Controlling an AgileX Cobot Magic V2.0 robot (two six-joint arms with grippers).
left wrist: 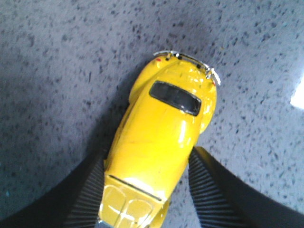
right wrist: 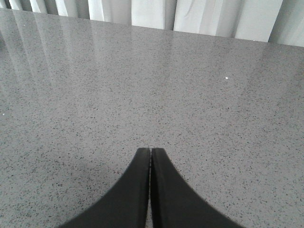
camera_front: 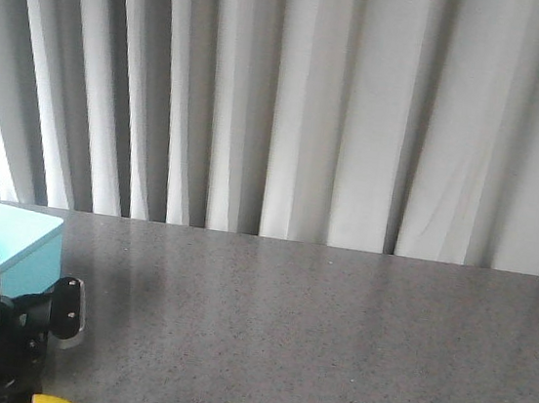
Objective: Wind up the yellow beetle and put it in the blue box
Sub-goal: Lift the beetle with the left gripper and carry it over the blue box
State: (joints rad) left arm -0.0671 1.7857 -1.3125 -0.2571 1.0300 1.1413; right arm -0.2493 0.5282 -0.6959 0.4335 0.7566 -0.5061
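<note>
Between our left jaws (left wrist: pixel 142 190) sits the yellow beetle (left wrist: pixel 161 142), its roof and dark window facing up at the wrist camera and its chrome bumper pointing away from the fingers. Both ribbed black fingers (left wrist: pixel 213 190) flank the car's sides; the jaws are parted around it, and we cannot tell whether the pads actually press on the body. Under the car lies the grey speckled tabletop (left wrist: pixel 57 71). From the front we see only a sliver of the car at the lower edge, just beside our left arm (camera_front: pixel 8 327), with the blue box (camera_front: pixel 24 240) close behind that arm. Our right jaws (right wrist: pixel 150 190) are clenched together with nothing between them, hovering over bare tabletop before white curtains (camera_front: pixel 339 112).
</note>
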